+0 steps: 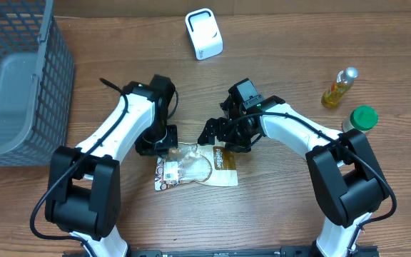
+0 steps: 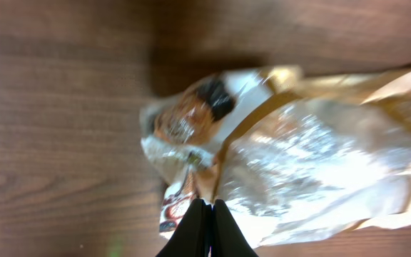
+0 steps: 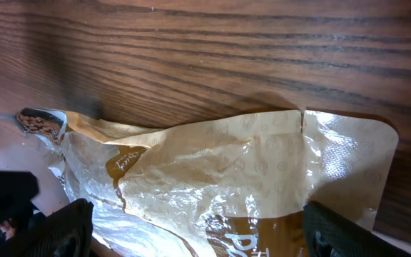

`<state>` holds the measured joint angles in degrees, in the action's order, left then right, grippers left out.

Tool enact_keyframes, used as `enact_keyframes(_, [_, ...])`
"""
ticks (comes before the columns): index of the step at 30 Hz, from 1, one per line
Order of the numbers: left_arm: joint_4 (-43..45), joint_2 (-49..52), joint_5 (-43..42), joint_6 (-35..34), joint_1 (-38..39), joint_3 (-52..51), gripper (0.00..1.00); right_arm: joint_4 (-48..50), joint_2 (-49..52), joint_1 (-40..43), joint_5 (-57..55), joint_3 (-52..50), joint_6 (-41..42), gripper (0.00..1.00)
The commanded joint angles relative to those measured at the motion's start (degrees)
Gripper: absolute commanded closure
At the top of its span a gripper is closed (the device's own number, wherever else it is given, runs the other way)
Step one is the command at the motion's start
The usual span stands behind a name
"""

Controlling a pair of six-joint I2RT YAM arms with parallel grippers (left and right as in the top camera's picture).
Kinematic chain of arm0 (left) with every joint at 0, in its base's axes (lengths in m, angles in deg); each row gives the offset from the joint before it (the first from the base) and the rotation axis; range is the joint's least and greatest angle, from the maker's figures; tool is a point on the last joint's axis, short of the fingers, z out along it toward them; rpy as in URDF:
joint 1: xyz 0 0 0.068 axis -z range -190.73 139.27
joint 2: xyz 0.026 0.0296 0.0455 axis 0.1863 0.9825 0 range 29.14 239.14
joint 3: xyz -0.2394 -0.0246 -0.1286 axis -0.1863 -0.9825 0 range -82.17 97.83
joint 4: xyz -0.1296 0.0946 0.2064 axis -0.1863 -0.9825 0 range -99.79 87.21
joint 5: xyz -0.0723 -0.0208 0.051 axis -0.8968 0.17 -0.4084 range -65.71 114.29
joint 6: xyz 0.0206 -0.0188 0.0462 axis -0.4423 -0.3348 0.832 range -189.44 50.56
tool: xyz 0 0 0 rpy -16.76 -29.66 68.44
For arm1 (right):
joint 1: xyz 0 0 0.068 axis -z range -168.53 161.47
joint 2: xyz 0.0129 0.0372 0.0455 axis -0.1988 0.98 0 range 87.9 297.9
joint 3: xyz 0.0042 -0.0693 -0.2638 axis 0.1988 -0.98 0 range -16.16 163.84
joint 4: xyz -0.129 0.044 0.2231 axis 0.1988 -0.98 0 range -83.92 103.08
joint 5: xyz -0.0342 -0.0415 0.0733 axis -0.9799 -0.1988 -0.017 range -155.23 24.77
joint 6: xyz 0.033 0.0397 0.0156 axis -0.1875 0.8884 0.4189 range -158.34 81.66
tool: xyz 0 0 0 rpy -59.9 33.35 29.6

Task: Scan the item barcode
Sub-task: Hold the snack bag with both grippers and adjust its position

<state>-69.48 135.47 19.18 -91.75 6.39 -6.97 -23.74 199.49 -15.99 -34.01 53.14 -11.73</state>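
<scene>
Two grippers met at one crinkled snack packet (image 1: 195, 168), which lay flat on the wooden table (image 1: 277, 214), well apart from the white scanner (image 1: 203, 33) and on the robot's side of it. The left gripper (image 2: 205, 214) was pressed together, tips at the packet's scanner-facing edge; whether film was caught between them I could not tell. The right gripper (image 3: 198, 232) stood spread wide, straddling the packet's other end.
</scene>
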Motion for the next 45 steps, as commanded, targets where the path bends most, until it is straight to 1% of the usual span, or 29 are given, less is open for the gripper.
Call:
enact_keyframes(1, [-0.13,0.5,1.86,0.46,-0.24,0.94,0.96,0.11,-0.37,-0.11,1.09,0.72,-0.04,0.09])
enact_keyframes(4, [0.0,0.52,2.82,-0.04,-0.22,0.26,0.95,0.15,-0.37,-0.11,1.09,0.72,-0.04,0.09])
enact_keyframes(7, [2.1,0.55,3.41,-0.55,-0.22,-1.95,0.95,0.39,-0.37,-0.11,1.09,0.72,-0.04,0.09])
enact_keyframes(12, [5.9,0.72,7.65,-2.6,-0.33,-6.58,0.96,0.37,-0.37,-0.11,1.05,0.72,-0.07,0.08])
enact_keyframes(14, [7.28,1.01,7.82,-2.95,-0.33,-7.45,0.96,0.42,-0.37,-0.11,1.05,0.72,-0.07,0.08])
enact_keyframes(17, [9.66,1.38,7.13,-3.67,-0.22,-8.81,0.96,0.15,-0.55,-0.04,1.4,1.36,-0.07,0.12])
enact_keyframes(22, [11.37,1.38,6.99,-3.65,-0.22,-10.12,0.96,-1.03,-2.99,0.37,1.88,2.47,-0.07,0.11])
enact_keyframes(26, [11.32,1.38,6.99,-3.65,-0.22,-10.12,0.96,-3.04,-3.45,1.05,1.16,2.43,-0.04,0.1])
enact_keyframes(30, [11.3,1.38,6.97,-3.65,-0.22,-10.12,0.96,-6.58,-3.34,1.07,-4.11,2.38,-0.04,0.05])
enact_keyframes(33, [11.3,1.38,6.97,-3.65,-0.22,-10.12,0.96,-7.52,-3.26,0.9,-4.85,2.16,-0.04,0.03])
enact_keyframes(37, [11.28,1.38,6.97,-3.65,-0.22,-10.12,0.96,-6.6,-3.15,0.35,-4.87,0.98,0.24,0.03])
enact_keyframes(42, [11.3,1.38,6.95,-3.65,-0.22,-10.12,0.96,-1.97,-2.75,0.28,-4.17,-1.51,4.81,0.03])
enact_keyframes(45, [11.28,1.38,6.95,-3.63,-0.2,-10.12,0.96,-0.39,-1.57,-0.09,-1.77,-1.75,5.64,0.04])
